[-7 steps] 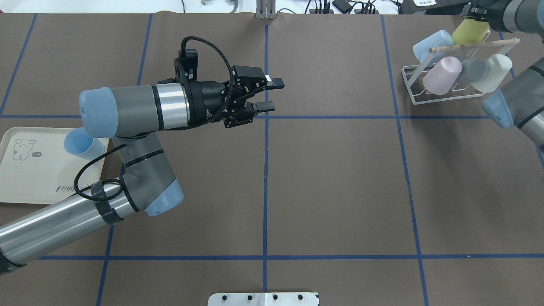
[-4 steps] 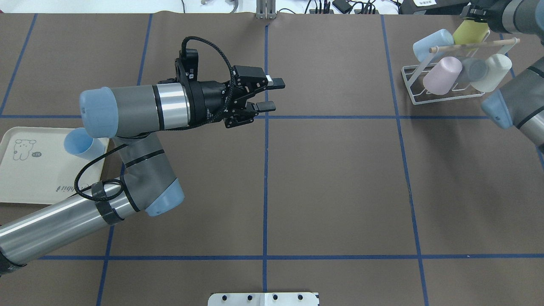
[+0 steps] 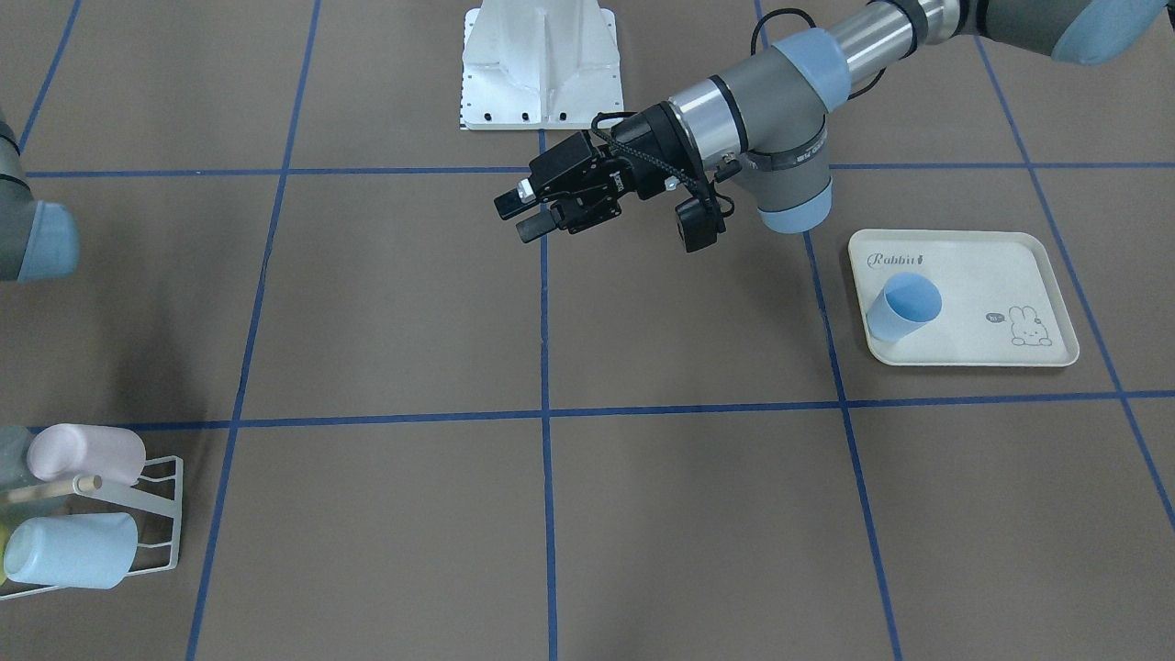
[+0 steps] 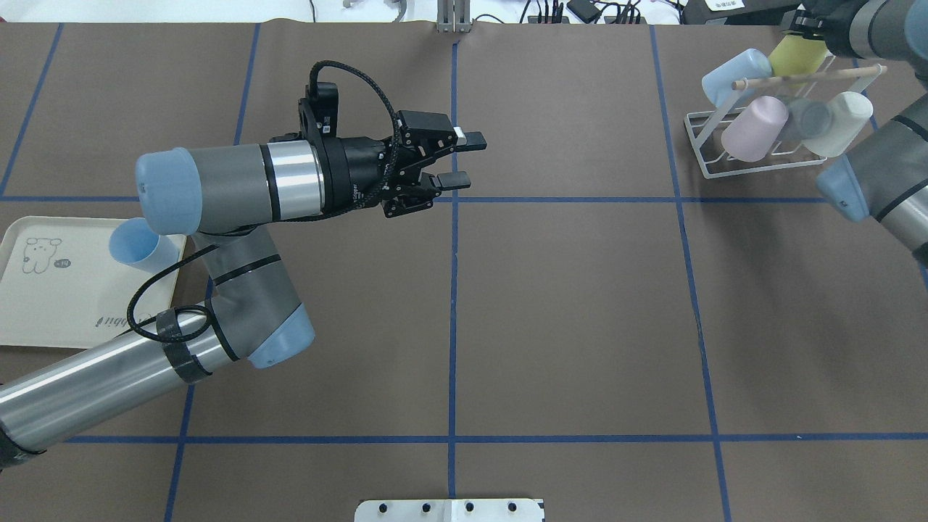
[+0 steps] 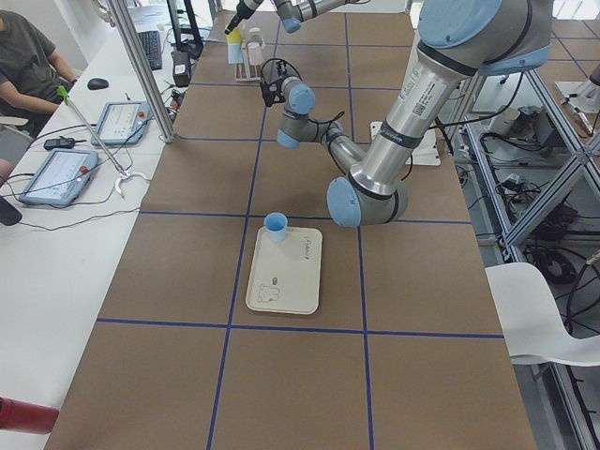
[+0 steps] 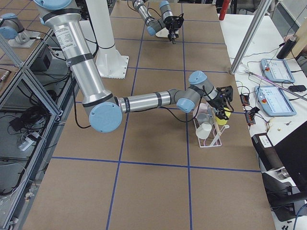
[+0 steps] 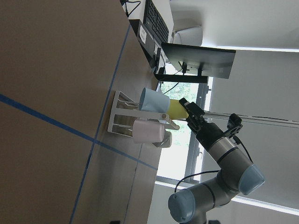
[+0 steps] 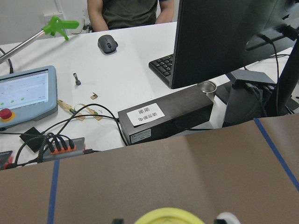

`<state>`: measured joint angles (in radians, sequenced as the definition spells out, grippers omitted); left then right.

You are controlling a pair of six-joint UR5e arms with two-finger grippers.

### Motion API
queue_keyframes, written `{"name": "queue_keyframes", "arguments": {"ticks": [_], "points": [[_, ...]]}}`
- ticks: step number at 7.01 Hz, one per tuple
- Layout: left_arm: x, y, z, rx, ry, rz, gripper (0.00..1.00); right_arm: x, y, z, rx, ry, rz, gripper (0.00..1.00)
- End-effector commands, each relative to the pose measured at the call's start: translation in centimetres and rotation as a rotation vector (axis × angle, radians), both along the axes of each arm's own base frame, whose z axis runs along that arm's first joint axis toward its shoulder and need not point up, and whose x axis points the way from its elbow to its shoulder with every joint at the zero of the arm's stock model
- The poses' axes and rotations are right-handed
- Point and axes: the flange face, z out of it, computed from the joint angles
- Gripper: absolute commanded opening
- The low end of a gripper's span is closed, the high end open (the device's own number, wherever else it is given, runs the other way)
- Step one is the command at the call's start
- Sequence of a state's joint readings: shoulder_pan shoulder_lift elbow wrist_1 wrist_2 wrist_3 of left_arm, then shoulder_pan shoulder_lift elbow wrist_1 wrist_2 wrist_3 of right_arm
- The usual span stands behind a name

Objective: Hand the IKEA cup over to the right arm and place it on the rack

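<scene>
Overhead exterior, rack holding pastel cups, tray holding one blue cup

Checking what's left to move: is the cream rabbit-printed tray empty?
No, a light-blue plastic cup stands upright on the cream rabbit-printed tray.

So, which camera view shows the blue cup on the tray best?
The exterior front-facing view: the blue cup stands unblocked on the cream tray, mouth up. Overhead, the left arm hides part of it; the exterior left view shows it small.
</scene>
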<state>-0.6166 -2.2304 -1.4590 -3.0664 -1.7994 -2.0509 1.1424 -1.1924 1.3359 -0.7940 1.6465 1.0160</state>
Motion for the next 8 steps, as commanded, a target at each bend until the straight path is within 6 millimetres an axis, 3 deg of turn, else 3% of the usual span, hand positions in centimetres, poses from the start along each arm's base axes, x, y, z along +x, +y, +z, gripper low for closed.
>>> {"name": "queue_keyframes", "arguments": {"ticks": [1,3,5,7,8], "points": [[0.0,0.0,-0.1,0.001,0.003,-0.001,0.69,-0.3,0.1,-0.1,0.018,-0.011,-0.002,1.0],[-0.2,0.0,-0.2,0.003,0.003,-0.004,0.69,-0.6,0.3,-1.3,0.035,-0.043,0.008,1.0],[-1.5,-1.6,0.2,0.0,-0.02,-0.038,0.69,-0.9,1.4,-4.3,0.054,-0.126,0.026,1.0],[-2.7,-3.1,0.8,0.114,-0.171,-0.087,0.68,0.0,5.8,-6.3,0.054,-0.223,-0.053,1.0],[-5.2,-3.7,3.4,0.164,-0.295,-0.103,0.68,0.3,7.6,-7.1,0.04,-0.28,-0.074,1.0]]}}
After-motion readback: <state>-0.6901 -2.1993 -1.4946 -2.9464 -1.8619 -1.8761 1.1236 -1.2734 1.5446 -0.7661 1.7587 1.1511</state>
